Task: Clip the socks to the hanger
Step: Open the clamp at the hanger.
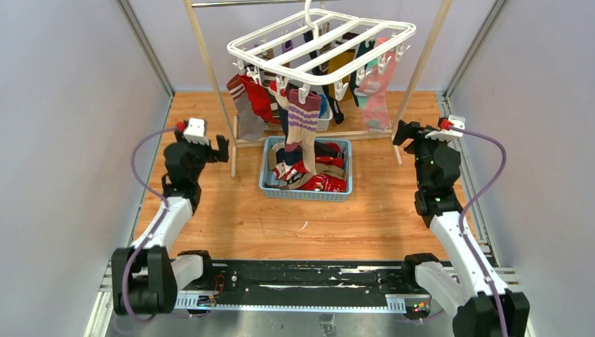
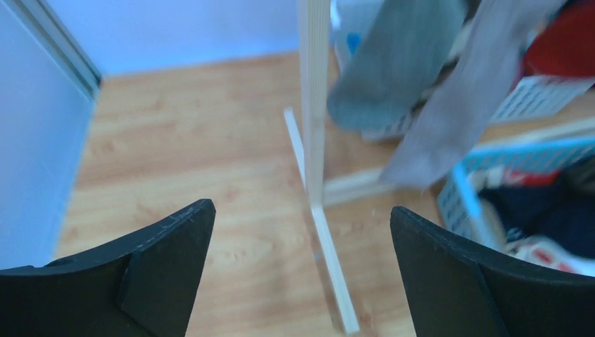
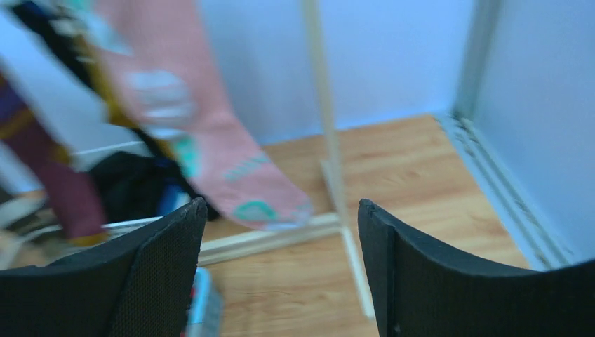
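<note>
The job looks partly done. At 12 o'clock in the top view, the white hanger (image 1: 323,49) hangs from the rail stand (image 1: 210,70) with several socks already clipped along its near edge and sides: a red sock (image 1: 258,100) on the left, a purple-striped sock (image 1: 303,121) in front whose toe dips toward the basket, and a pink sock (image 1: 375,100) on the right. A few clips along the front look unused, though I cannot count them. Directly below, the blue basket (image 1: 306,194) on the table (image 1: 245,225) holds a heap of loose socks (image 1: 317,173), red, navy and tan, so much clipping is left. The left gripper (image 1: 222,149) hovers at 9 o'clock from the basket, and the right gripper (image 1: 402,132) at about 2 o'clock. Each wrist view shows fingers (image 2: 161,260) spread wide with nothing between them, so neither arm has taken a sock to clip.
</note>
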### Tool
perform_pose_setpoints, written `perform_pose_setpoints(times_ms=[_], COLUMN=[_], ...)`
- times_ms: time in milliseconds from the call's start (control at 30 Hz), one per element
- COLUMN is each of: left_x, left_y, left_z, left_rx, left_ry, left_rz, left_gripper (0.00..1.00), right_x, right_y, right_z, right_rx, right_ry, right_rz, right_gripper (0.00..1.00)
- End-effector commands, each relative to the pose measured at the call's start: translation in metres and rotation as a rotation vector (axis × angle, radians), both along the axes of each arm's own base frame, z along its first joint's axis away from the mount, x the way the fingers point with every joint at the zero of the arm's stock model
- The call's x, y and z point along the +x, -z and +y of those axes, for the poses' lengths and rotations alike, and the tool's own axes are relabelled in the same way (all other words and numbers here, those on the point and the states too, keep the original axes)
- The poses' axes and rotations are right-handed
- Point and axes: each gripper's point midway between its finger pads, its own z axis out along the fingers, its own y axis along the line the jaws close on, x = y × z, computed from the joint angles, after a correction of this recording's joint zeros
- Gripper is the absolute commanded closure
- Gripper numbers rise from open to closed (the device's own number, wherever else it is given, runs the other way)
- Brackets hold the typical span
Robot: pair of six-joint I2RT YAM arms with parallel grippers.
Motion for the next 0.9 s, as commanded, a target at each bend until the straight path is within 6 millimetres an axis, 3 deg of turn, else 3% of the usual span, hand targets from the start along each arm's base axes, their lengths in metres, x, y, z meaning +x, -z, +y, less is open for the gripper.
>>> perform_pose_setpoints(times_ms=[0, 133, 200, 300, 400, 567, 867], left_x=[-0.035, -0.065, -0.081, -0.103, -0.122, -0.141, -0.153], left_y=[-0.026, -0.087, -0.113, -0.15, -0.173, -0.186, -0.183], left_z=[-0.016, -0.038, -0.05, -0.066, -0.077, -0.085, -0.091], left_rx=[-0.047, -0.082, -0.117, -0.188, -0.226, -0.237, -0.219], left_ry=[0.115, 0.229, 0.285, 0.353, 0.409, 0.455, 0.504], left_rz=[0.26, 0.277, 0.259, 0.215, 0.187, 0.178, 0.191], left_gripper=[0.0, 0.0, 0.0, 0.0, 0.01, 0.02, 0.02], right_x=[-0.028, -0.061, -0.075, -0.089, -0.095, -0.096, -0.089], right_y=[-0.025, -0.064, -0.085, -0.125, -0.157, -0.19, -0.206], right_z=[0.084, 0.154, 0.179, 0.204, 0.218, 0.229, 0.24], right_rx=[0.069, -0.146, -0.209, -0.238, -0.244, -0.255, -0.278], right_ry=[-0.406, -0.615, -0.683, -0.768, -0.818, -0.85, -0.87], right_rz=[-0.021, -0.077, -0.137, -0.224, -0.303, -0.393, -0.43], right_gripper=[0.24, 0.39, 0.47, 0.47, 0.48, 0.51, 0.54])
